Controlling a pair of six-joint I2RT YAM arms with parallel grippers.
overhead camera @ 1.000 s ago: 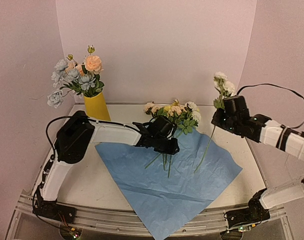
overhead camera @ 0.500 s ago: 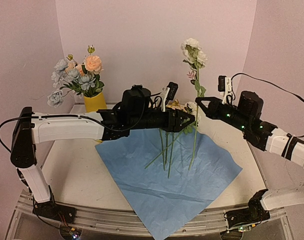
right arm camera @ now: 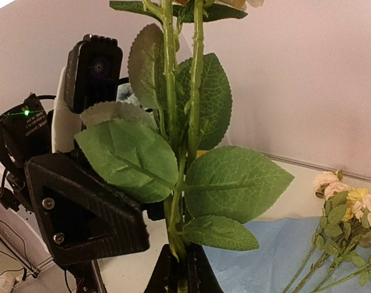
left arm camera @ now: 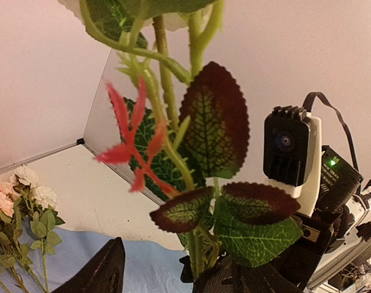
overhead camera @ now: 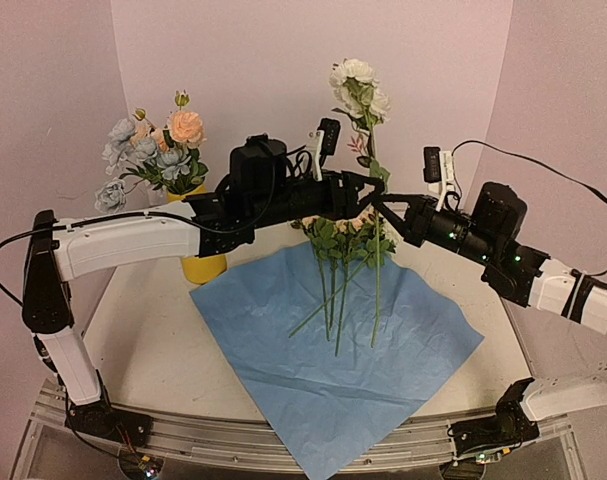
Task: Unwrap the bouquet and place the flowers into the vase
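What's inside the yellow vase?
The vase holds pale blue and peach blooms, sticking out its top. The left arm crosses its middle, and its wall hides the stems inside.

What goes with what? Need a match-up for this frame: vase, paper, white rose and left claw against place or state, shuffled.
Things:
1. vase
2. paper
3. white rose
4. left claw

Place or state:
A. spread flat
B. open
C. held upright in the right claw
D. back left, yellow, holding blue and peach blooms

Pairs: 1-D, 2-A, 3-C, 4-B
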